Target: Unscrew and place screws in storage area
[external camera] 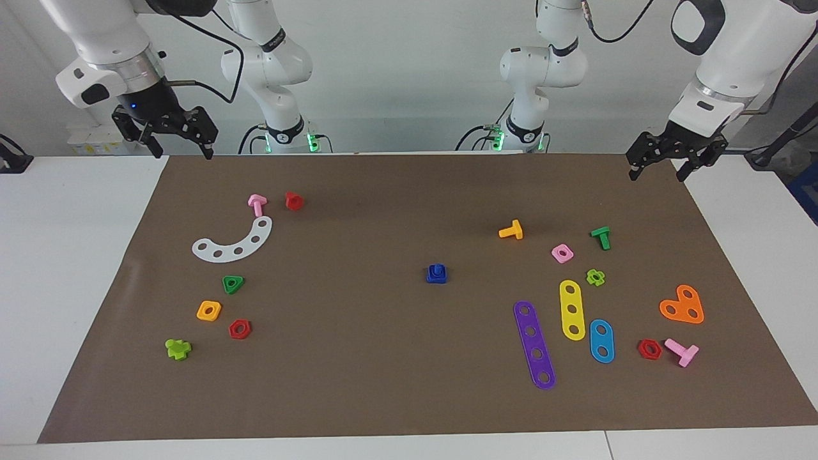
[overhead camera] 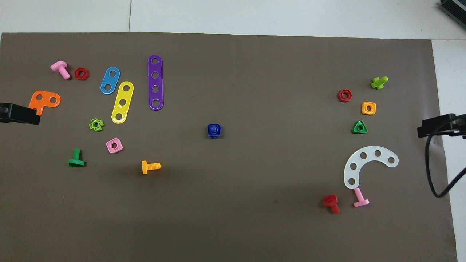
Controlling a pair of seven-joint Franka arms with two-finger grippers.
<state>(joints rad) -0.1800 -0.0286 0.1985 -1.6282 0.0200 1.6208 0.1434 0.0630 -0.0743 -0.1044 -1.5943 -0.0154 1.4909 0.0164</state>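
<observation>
The blue screw (external camera: 436, 273) at mid-worktop sits in a blue nut — head shape too small to tell; overhead, both grippers — at 9 and 3 o'clock — are cut off by the edges.

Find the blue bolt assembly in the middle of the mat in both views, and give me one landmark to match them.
Facing view: the blue bolt stands alone near the mat's centre.
Overhead view: the same blue bolt sits near the centre.
Shared landmark: the purple strip, farther from the robots, toward the left arm's end.

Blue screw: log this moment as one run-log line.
blue screw: mid-mat, in blue nut, untouched | left tool: raised, waiting, open | right tool: raised, waiting, open
</observation>
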